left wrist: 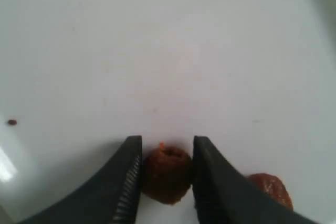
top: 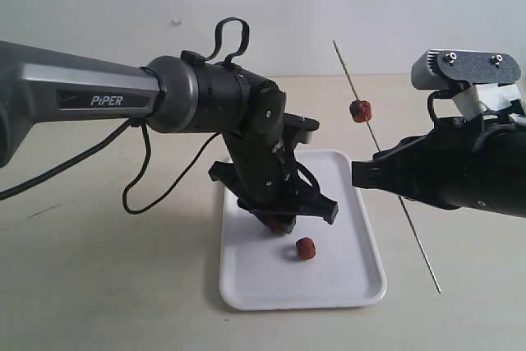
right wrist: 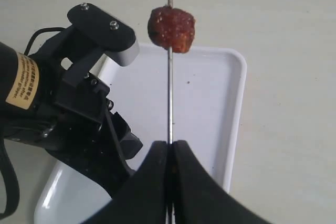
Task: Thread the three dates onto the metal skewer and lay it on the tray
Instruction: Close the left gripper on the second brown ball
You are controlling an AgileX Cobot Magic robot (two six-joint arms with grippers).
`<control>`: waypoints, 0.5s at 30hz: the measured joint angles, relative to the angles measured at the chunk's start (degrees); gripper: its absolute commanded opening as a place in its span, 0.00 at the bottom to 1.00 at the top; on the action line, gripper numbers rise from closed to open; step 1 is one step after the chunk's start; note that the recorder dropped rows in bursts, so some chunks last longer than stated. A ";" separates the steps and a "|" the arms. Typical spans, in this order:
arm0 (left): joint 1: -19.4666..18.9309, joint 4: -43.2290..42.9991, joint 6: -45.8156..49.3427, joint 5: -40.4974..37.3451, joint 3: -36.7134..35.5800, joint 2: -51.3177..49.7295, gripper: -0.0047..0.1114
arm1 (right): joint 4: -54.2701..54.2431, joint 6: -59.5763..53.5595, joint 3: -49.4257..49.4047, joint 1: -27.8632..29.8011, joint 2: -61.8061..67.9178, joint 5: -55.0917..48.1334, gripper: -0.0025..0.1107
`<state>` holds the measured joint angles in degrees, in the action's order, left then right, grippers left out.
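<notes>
on the tray (top: 345, 281): left jaws closed on one date (left wrist: 167, 174); loose date (top: 305, 248) just beside.
above the desk (top: 99, 285): right jaws pinching metal skewer (right wrist: 169, 93), tilted, third date (top: 360, 110) threaded.

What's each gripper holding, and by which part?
Right gripper: the metal skewer, clamped on its bare shaft below the threaded date, near mid-length. Left gripper: a second date, pinched by its two sides, low over the tray.
</notes>
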<state>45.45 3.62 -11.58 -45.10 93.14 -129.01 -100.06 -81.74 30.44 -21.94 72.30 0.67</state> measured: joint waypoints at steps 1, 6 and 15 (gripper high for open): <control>0.00 0.00 0.00 -0.08 0.00 0.00 0.18 | 0.00 0.00 0.00 0.00 0.00 0.00 0.02; 0.00 0.00 0.00 -0.59 0.28 0.00 0.14 | 0.00 0.00 0.00 0.00 0.00 0.00 0.02; -0.80 0.95 0.42 -1.51 0.28 0.75 0.14 | 0.00 0.00 0.00 0.00 0.00 0.00 0.02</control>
<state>44.66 4.57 -11.17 -46.61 93.42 -128.26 -100.06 -81.74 30.44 -21.94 72.30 0.67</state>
